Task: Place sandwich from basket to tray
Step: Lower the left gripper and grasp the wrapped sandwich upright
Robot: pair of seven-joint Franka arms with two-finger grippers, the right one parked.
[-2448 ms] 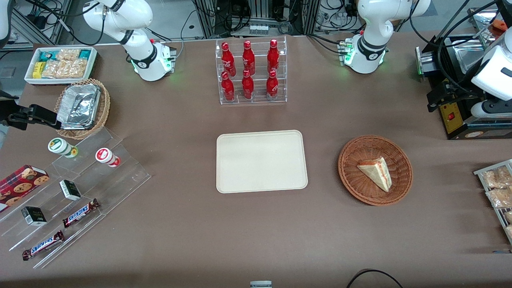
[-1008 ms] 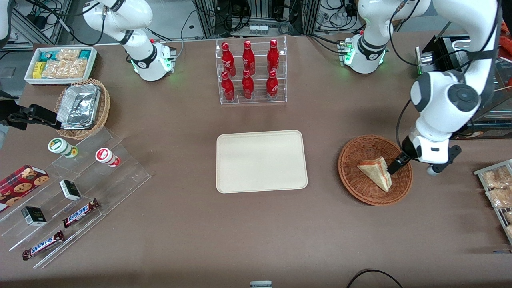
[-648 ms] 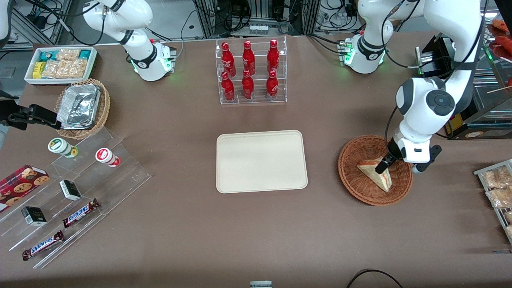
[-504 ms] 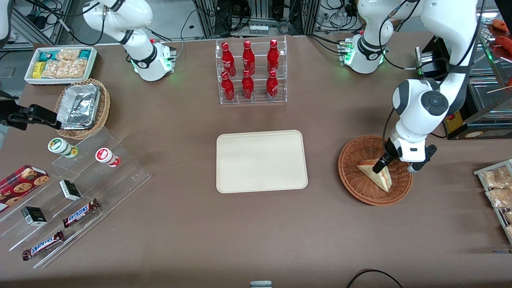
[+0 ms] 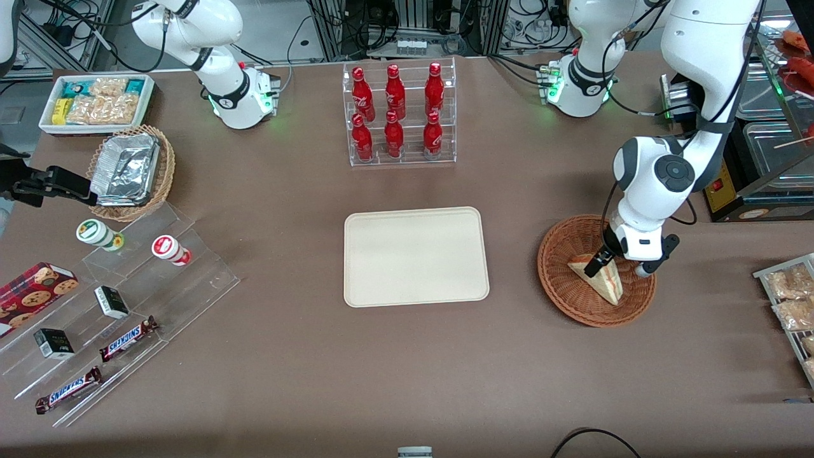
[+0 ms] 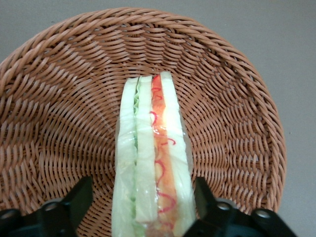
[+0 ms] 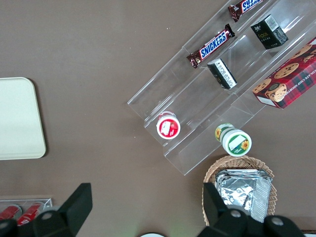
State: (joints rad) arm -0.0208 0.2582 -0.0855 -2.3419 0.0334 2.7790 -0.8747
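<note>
Straddling the sandwich (image 6: 150, 158) now, gripper (image 6: 143, 210) jaws spread, lower in basket (image 6: 59, 98).

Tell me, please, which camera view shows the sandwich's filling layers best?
The left wrist view: the sandwich fills it edge-on, green and red layers clear, between the open gripper's fingers, in the basket. The front view shows the sandwich small, partly covered by the gripper. The right wrist view misses it.
</note>
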